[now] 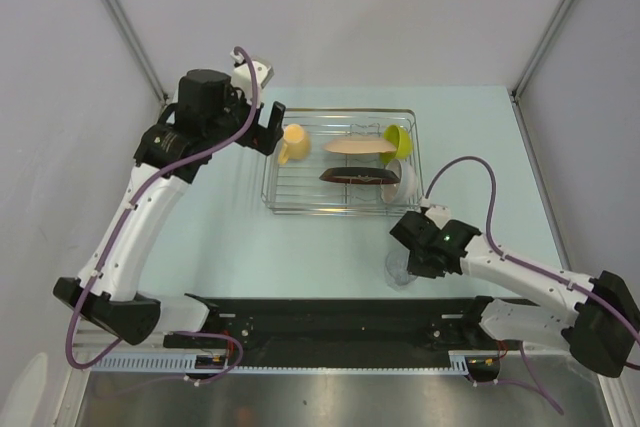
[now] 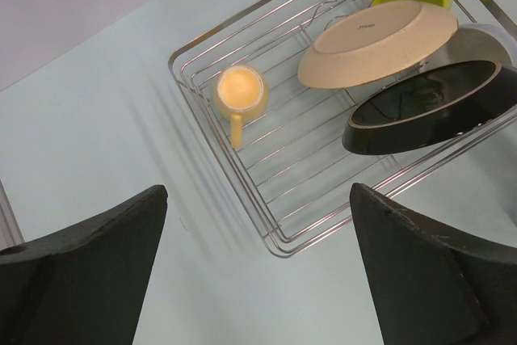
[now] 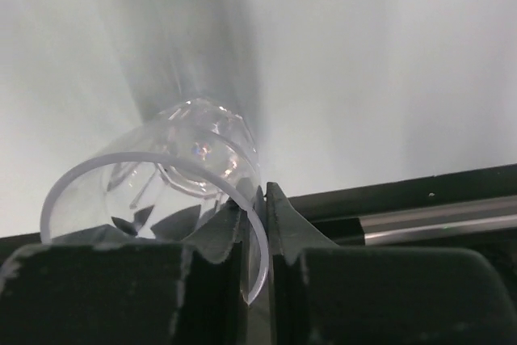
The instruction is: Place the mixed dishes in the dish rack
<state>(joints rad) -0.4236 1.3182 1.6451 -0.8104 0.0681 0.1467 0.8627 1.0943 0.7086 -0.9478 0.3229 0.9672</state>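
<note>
Clear faceted glass (image 3: 187, 166), silver wire-grid rack (image 1: 300, 195)

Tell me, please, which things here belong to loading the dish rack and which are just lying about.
Part of the job:
dish rack
in it: yellow mug, tan plate, dark plate, lime-green bowl, white bowl
clear glass, rim pinched by the right fingers

Just there:
table
black rail along the near edge
purple cables

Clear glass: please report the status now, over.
Right end effector shut on clear glass rim. Left end effector open, over dish rack. Glass outside rack. Nothing lies between them.
</note>
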